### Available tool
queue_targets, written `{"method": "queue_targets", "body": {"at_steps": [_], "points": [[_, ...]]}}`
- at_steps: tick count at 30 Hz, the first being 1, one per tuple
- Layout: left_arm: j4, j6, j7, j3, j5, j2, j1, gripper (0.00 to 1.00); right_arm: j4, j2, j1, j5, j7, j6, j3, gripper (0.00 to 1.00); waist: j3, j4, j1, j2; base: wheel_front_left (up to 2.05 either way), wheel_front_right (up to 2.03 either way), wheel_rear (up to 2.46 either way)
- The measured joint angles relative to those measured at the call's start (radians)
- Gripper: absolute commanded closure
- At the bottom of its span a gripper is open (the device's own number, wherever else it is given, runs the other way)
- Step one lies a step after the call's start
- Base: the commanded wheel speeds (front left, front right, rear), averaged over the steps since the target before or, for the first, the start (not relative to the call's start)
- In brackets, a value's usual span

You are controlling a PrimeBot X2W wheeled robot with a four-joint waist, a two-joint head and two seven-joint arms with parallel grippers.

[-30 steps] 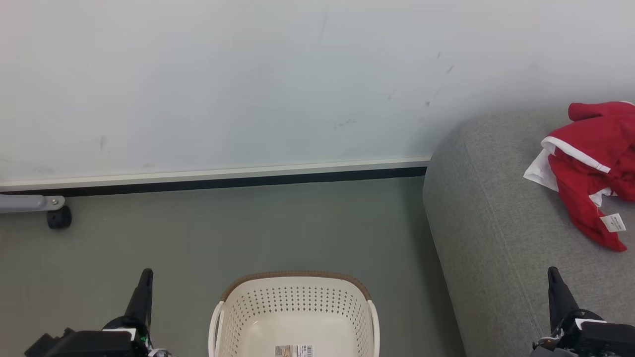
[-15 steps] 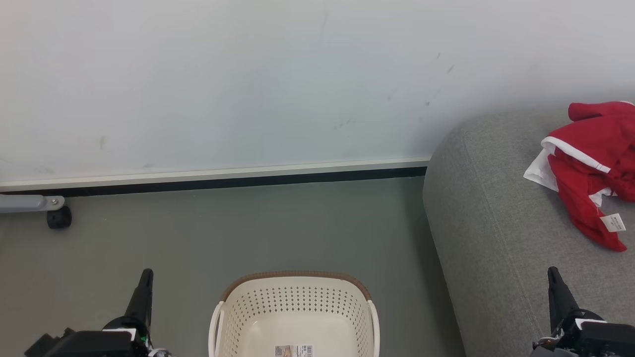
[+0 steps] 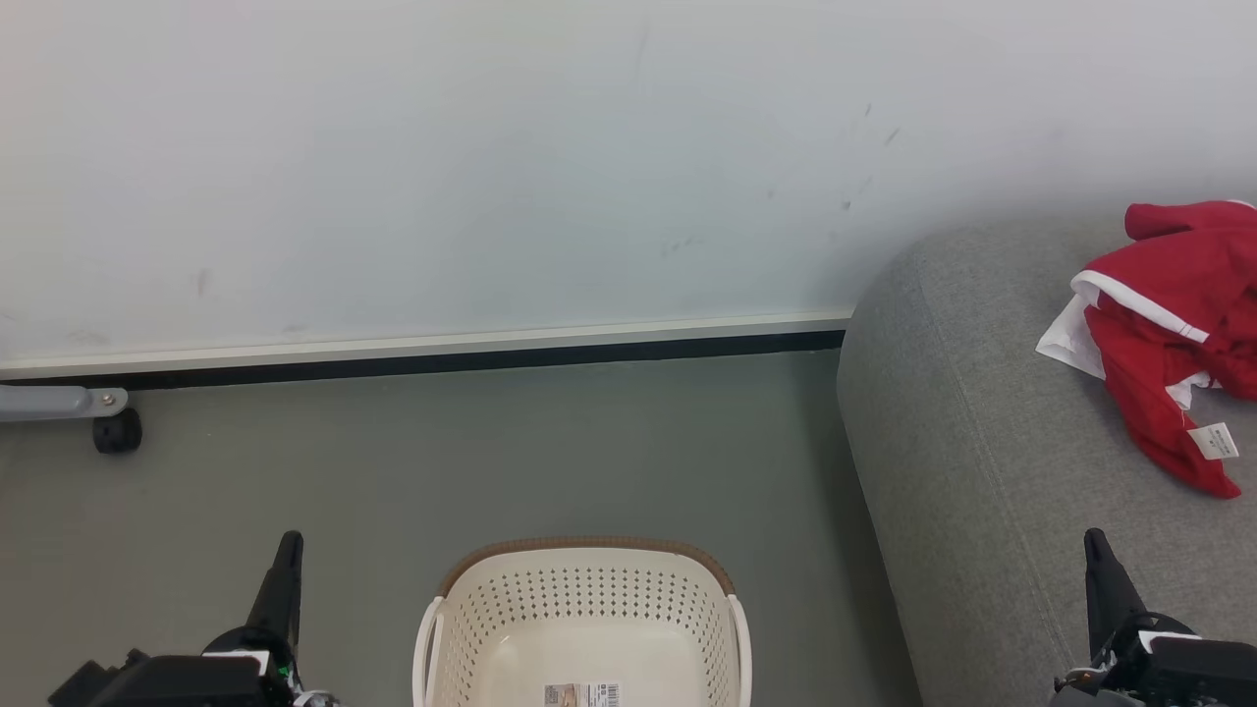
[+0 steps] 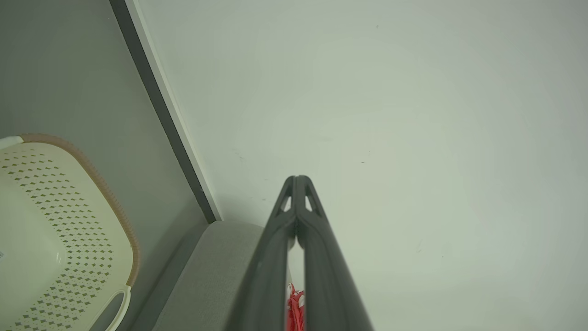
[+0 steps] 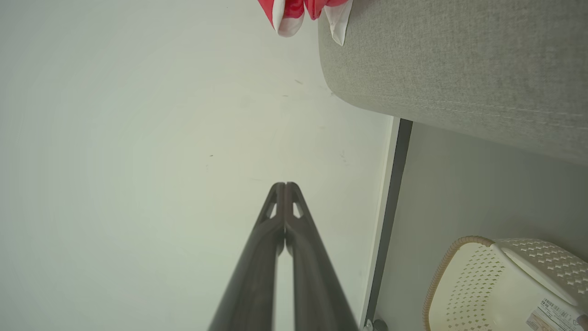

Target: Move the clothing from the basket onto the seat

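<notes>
Lower left, the left gripper (image 3: 289, 542) rests pinched shut, empty; bottom centre, the basket (image 3: 586, 543) looks bare; at right, on the seat (image 3: 982, 442), the clothing (image 3: 1169, 324) lies heaped above the closed, empty right gripper (image 3: 1095, 538). Best finish, likely: check the basket's hidden near end.

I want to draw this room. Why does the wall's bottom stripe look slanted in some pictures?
Head view: the stripe runs almost level. Left wrist view: that camera sits turned, so it slants steeply. Right wrist view: it stands nearly upright, corners dimmer.
</notes>
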Motion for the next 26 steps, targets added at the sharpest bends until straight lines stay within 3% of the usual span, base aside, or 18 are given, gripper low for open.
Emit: {"method": "queue_targets", "body": {"at_steps": [26], "points": [[0.001, 0.0, 0.0, 0.0, 0.0, 0.0, 0.0, 1.0, 0.0, 0.0, 0.0, 0.0, 0.0, 0.0, 0.0, 1.0, 0.0, 0.0, 0.0, 0.0, 0.0, 0.0, 0.0]]}}
